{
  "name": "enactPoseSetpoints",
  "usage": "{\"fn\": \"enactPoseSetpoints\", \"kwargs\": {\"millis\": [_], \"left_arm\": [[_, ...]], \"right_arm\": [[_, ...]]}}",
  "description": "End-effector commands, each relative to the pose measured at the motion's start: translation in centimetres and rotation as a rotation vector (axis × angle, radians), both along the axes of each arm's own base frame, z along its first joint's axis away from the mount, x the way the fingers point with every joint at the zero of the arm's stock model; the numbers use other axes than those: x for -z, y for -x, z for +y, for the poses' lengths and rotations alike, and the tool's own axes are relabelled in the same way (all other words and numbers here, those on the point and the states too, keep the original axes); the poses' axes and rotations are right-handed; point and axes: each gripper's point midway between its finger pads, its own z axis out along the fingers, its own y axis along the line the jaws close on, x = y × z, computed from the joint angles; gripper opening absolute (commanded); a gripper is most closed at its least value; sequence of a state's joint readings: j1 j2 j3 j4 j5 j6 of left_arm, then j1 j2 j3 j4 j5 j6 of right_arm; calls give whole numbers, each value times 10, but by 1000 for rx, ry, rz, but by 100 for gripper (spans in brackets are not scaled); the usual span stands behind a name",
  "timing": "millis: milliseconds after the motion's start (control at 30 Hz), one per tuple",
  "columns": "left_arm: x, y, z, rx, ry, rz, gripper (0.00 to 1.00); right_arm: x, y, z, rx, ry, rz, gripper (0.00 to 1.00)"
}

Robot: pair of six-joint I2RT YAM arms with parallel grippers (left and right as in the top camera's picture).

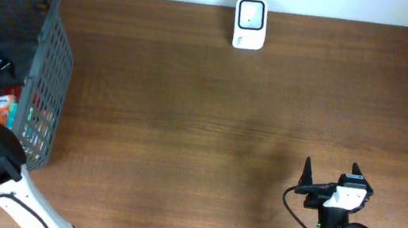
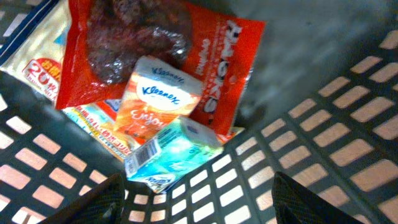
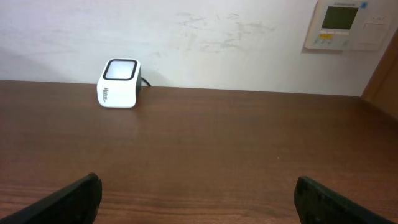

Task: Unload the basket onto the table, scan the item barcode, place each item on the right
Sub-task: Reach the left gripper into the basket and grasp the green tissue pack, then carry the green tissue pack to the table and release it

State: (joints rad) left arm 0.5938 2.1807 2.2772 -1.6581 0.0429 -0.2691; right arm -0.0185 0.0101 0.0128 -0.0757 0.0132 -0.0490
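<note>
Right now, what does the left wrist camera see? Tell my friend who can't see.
Inside a grey basket, a blue tissue pack with a barcode lies just ahead of the left gripper, jaws apart. Behind it sit an orange Kleenex pack and a red snack bag.

Soft, even light covers the tabletop (image 1: 202, 130), with a pale sheen near its middle and no hard shadows. Inside the basket (image 2: 311, 50) the left wrist view is dimmer and blurred, and the blue tissue pack (image 2: 174, 152) looks smeared. The right wrist view is bright and sharp, its wall (image 3: 217, 43) evenly lit.
</note>
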Motion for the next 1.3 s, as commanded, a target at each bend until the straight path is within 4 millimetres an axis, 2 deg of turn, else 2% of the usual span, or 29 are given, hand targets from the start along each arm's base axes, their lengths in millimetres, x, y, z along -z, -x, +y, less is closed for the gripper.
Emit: {"fn": "enactPoseSetpoints", "kwargs": {"millis": [0, 167, 333, 400, 633, 733, 867, 900, 933, 967, 1033, 1067, 1100, 1200, 1267], "left_arm": [[15, 12, 0, 31, 17, 82, 70], [39, 28, -12, 177, 88, 159, 76], [58, 41, -20, 178, 136, 219, 69], [61, 43, -21, 178, 144, 229, 64], [66, 42, -17, 180, 121, 230, 65], [72, 46, -19, 180, 133, 245, 48], [84, 51, -22, 180, 148, 264, 51], [86, 51, -23, 180, 149, 265, 45], [86, 49, -22, 180, 146, 259, 34], [86, 49, -21, 180, 143, 256, 29], [87, 48, -20, 180, 139, 251, 27], [87, 47, -20, 180, 136, 248, 21], [87, 46, -20, 180, 135, 247, 2], [87, 44, -23, 177, 152, 231, 0], [77, 40, -25, 174, 166, 212, 0]], "right_arm": [[4, 0, 1, -4, -1, 7, 98], [4, 0, 1, -4, -1, 7, 99], [4, 0, 1, -4, -1, 7, 98], [4, 0, 1, -4, -1, 7, 98], [4, 0, 1, -4, -1, 7, 98], [4, 0, 1, -4, -1, 7, 98], [4, 0, 1, -4, -1, 7, 98], [4, 0, 1, -4, -1, 7, 98], [4, 0, 1, -4, -1, 7, 99], [4, 0, 1, -4, -1, 7, 98], [4, 0, 1, -4, -1, 7, 98], [4, 0, 1, -4, -1, 7, 98], [4, 0, 1, -4, -1, 7, 98], [4, 0, 1, -4, -1, 7, 98], [4, 0, 1, -4, -1, 7, 98]]}}
